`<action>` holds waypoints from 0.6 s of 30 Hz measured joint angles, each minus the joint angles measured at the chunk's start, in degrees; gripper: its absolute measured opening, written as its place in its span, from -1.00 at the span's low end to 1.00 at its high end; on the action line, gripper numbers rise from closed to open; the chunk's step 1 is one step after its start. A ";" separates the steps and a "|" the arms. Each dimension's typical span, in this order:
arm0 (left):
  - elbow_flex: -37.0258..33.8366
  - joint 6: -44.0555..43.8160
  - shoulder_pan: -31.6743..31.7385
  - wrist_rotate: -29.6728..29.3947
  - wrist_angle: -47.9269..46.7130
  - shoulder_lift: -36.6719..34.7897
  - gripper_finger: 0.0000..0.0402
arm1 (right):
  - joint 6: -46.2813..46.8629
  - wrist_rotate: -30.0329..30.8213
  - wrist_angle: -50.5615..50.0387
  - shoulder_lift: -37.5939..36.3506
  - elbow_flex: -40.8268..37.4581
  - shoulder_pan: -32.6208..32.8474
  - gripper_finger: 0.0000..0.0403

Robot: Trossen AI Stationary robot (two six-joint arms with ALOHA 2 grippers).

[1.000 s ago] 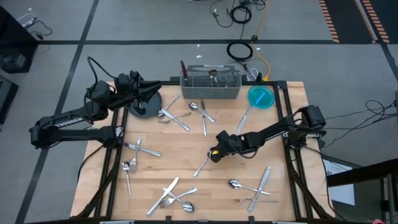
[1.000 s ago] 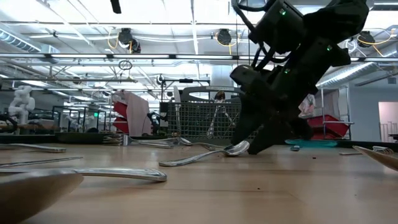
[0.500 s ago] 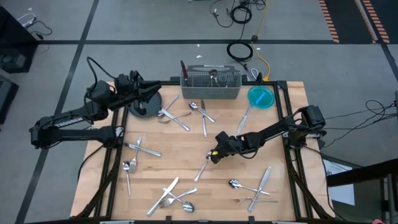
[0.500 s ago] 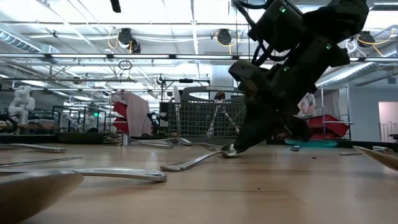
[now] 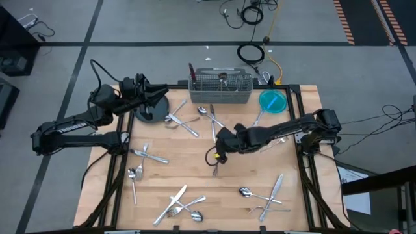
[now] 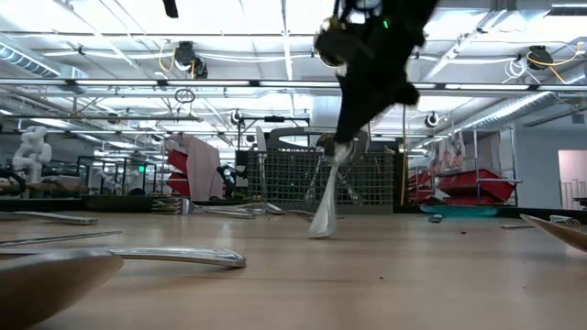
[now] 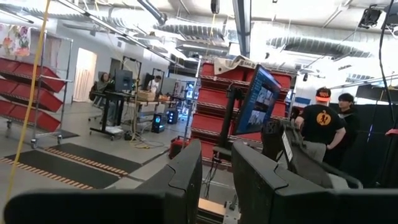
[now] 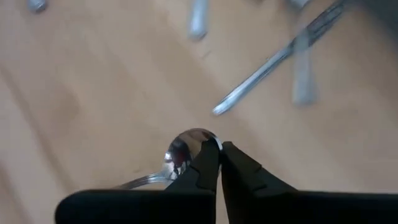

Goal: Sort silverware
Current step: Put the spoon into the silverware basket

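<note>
One spoon [image 6: 326,203] up off the table, pinched at the bowl by the right gripper [image 5: 215,156], fingers clamped tight, handle dangling over mid-table. Barely a piece or two standing in the wire-mesh caddy [image 5: 220,88]; most silverware [image 5: 179,205] scattered across the wood. Left gripper [image 5: 158,96] parked over the dark plate [image 5: 151,116], fingers slightly apart, holding nothing visible. Plenty left.

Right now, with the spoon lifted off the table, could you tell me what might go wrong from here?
1. The right tool pinches the spoon only at its bowl edge, so it could swing or slip out.
2. The dangling handle could snag the forks and knives lying before the caddy.
</note>
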 joint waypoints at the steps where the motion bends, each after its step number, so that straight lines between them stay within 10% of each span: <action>1: 0.00 -0.15 0.00 0.00 0.00 -0.01 -0.54 | -1.78 1.36 -2.97 0.00 2.35 -0.49 -1.00; 18: 0.00 0.77 0.02 -0.26 -0.55 -0.02 -0.54 | -24.75 10.61 -12.54 -10.00 13.48 -16.21 -1.00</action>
